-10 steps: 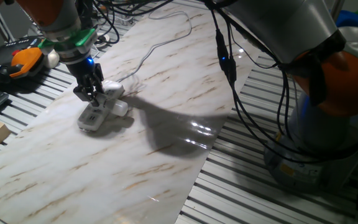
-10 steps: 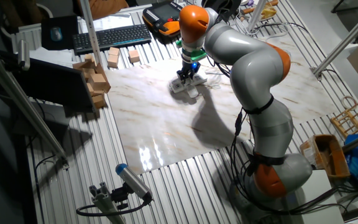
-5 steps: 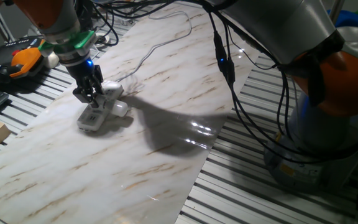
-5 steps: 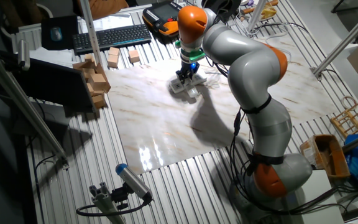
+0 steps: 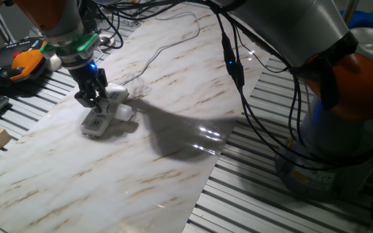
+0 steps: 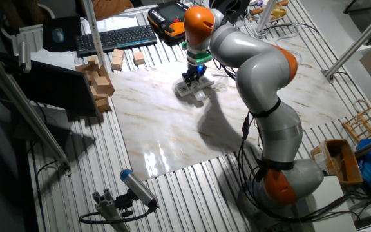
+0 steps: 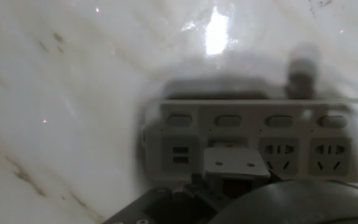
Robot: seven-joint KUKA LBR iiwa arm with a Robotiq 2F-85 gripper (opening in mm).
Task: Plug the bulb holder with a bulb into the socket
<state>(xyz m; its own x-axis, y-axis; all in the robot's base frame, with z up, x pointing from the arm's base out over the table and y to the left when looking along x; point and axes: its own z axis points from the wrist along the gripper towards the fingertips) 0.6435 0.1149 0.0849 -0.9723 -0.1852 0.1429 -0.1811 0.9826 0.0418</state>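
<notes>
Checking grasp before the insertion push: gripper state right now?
Gripper: shut on the bulb holder, held down over the socket; the bulb sticks out to the side.

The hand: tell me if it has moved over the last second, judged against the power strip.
No. In both fixed views the hand sits over the same end of the socket, with the bulb holder beside it as before.
</notes>
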